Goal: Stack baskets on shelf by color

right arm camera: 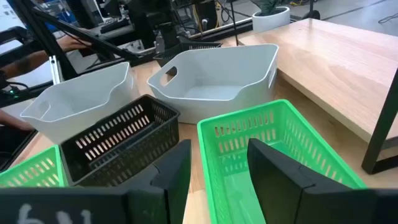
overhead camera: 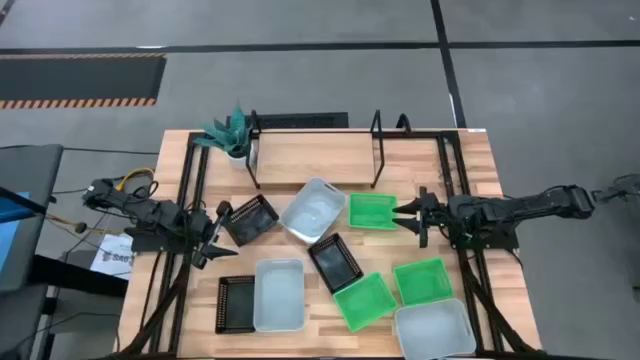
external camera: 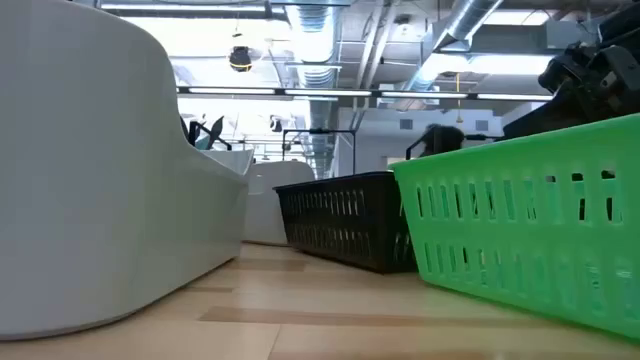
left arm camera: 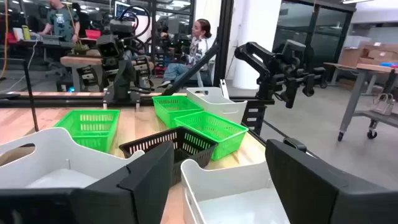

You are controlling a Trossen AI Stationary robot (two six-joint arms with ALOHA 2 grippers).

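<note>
Nine baskets are lying scattered across the desk [overhead camera: 470, 150] in front of us, and none are sitting on the shelf [overhead camera: 315, 150] at the back yet, so we are judging the sorting as not yet begun. We are hovering our right gripper [overhead camera: 408, 216] at the right edge of the green basket [overhead camera: 372, 210] that lies nearest the shelf, and in the right wrist view its fingers [right arm camera: 277, 168] are standing apart, moderately wide, straddling that basket's near wall with nothing held. That basket is lying straight ahead of the right fingers, its long axis running along the line of the arm, with the shelf's wooden base just beyond it toward the back. We are keeping our left gripper [overhead camera: 213, 240] beside the black basket [overhead camera: 250, 219] on the left side, its fingers [left arm camera: 146, 183] also open wide and empty. The other two green baskets [overhead camera: 395, 290] are lying toward the front right, so we are judging the right arm as the nearer one for all the green ones, starting with the one between its fingers.
</note>
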